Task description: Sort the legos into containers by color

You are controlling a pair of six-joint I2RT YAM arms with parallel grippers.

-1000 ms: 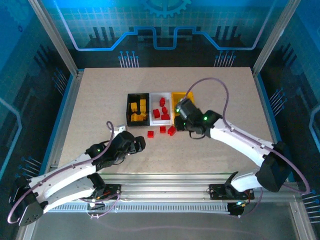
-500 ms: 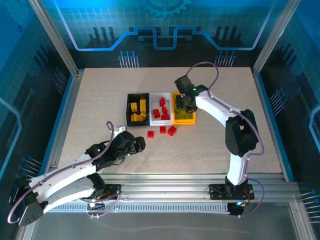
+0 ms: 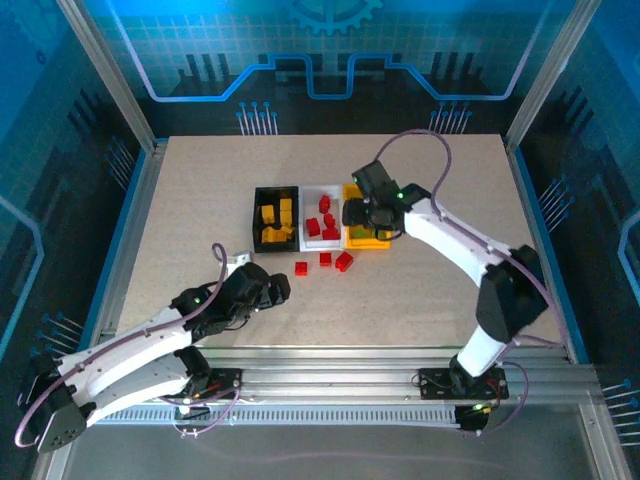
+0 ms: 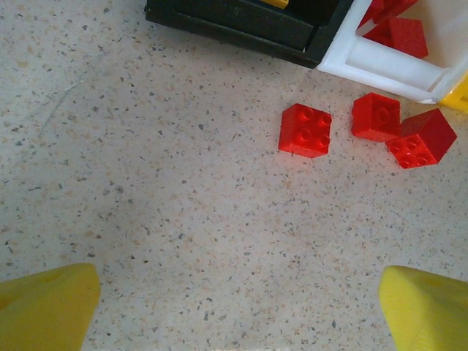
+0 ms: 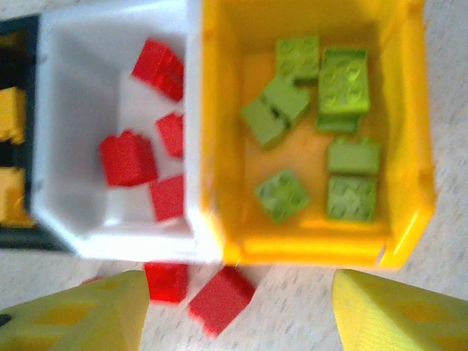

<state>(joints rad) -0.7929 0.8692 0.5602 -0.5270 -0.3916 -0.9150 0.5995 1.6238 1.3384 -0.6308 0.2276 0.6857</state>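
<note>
Closest to the arm bases, the left gripper (image 3: 276,289) hangs low over the speckled table (image 3: 200,200), well short of the white bin (image 5: 117,232) and toward its black-bin side. Its yellow fingers are spread wide with nothing between them. Just in front of the white bin's near wall, three loose red bricks (image 4: 305,130) lie on the table, close together in a rough row. The one farthest toward the yellow side (image 4: 424,138) is turned at an angle and sits near the corner where the white bin meets the yellow bin (image 5: 314,248). The three bins stand in a row with walls touching, the white one in the middle. The black bin (image 3: 256,220) on one side holds yellow-orange bricks (image 3: 272,215), the white bin holds several red bricks (image 5: 128,157), and the yellow bin on the other side holds a handful of light green bricks (image 5: 344,80). Above the seam between the white and yellow bins the right gripper (image 5: 238,307) hovers with its fingers parted and empty.
</note>
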